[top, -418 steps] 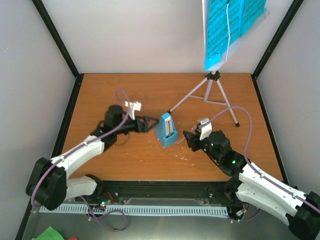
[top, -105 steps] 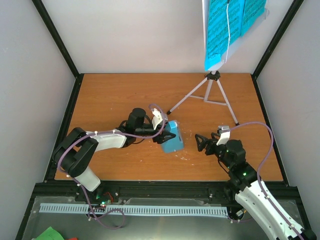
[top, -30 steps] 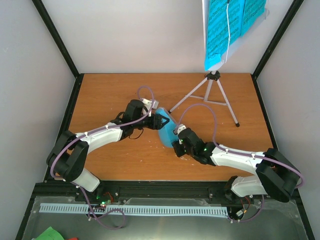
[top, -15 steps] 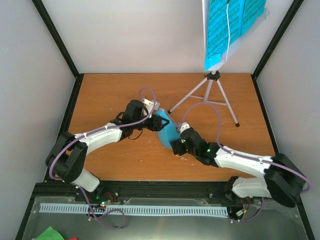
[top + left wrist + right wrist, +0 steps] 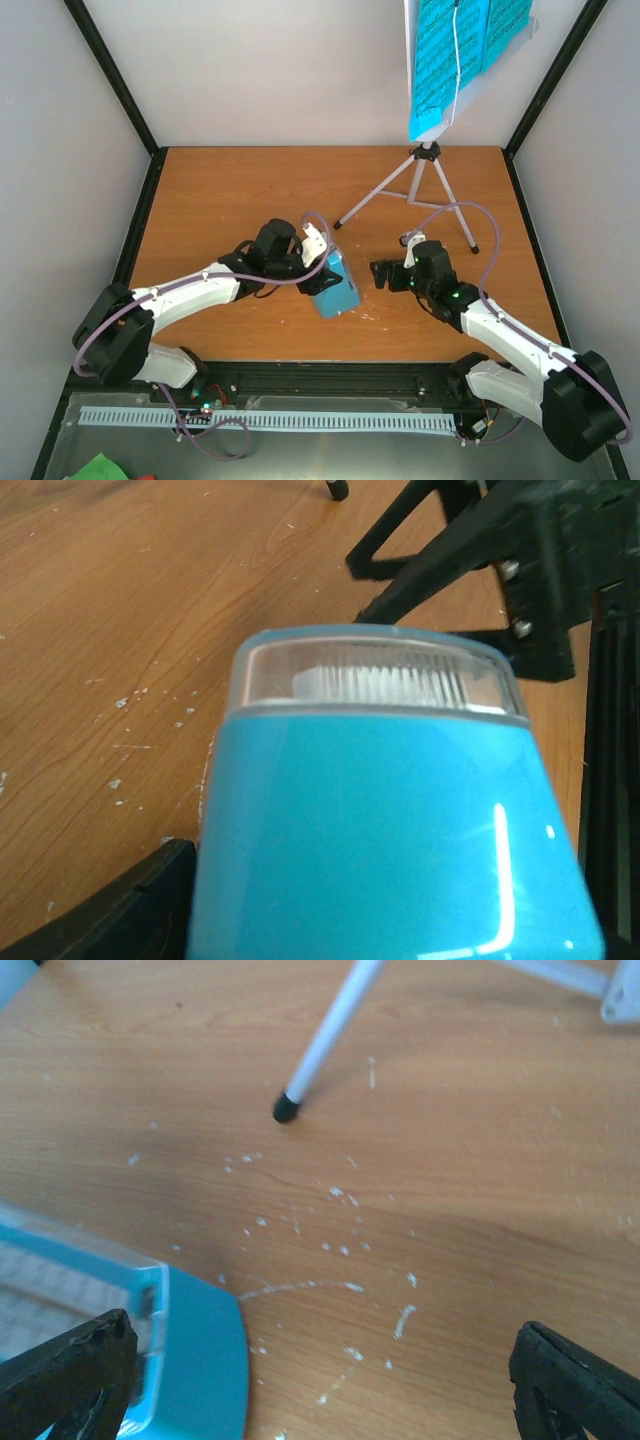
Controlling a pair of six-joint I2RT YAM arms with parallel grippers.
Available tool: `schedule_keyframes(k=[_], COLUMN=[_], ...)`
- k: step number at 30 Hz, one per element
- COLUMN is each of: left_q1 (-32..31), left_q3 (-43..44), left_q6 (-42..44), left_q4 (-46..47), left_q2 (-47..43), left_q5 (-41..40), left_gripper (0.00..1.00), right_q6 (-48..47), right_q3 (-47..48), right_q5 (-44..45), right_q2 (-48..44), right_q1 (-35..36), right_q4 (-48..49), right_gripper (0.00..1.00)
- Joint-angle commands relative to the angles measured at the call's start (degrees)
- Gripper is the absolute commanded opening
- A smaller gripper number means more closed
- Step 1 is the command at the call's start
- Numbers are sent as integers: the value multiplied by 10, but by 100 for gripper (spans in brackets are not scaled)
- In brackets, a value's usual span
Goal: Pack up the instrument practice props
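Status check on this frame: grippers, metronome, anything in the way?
Left gripper shut on light-blue pyramid metronome. Right gripper open, beside it, not touching. Grey tripod music stand upright behind, not in the way.

The worn wooden counter (image 5: 220, 190), flecked with white marks (image 5: 368, 317) near centre, carries the grey tripod music stand (image 5: 380, 189) at upper right; the light-blue metronome (image 5: 335, 285) tilts mid-frame, contact unclear.

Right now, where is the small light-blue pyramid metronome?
Top view: the metronome is mid-table, gripped by the left end effector, beside the open right end effector.
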Motion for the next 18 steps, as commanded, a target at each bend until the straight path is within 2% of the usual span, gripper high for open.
schedule_keyframes(k=[1,3,8,10,14,18], left_q1=[-15,-15,-15,-14,-2,70], left_q3=[-13,-22,-62,-63,-46,-12], left_q6=[23,12,-29,-40,-76,-124], left_q4=[-11,2,58,56,31,-6], left_q2=[-15,-33,-136,-171,-227,-252], left_q5=[14,15,13,8,-2,21], left_gripper=[59,74,95,99,100,99], right_q6=[5,0,-28,-41,-51,-49], right_q3=[-4,-1,12,19,15,13], right_q5=[-85,-103,-115,-115,-158,-189], right_q2=[45,72,140,168,202,222], right_q1=[-10,-10,-10,-9,-1,50], right_q4=[23,42,61,60,82,95], right_gripper=[100,99,100,99,97,96])
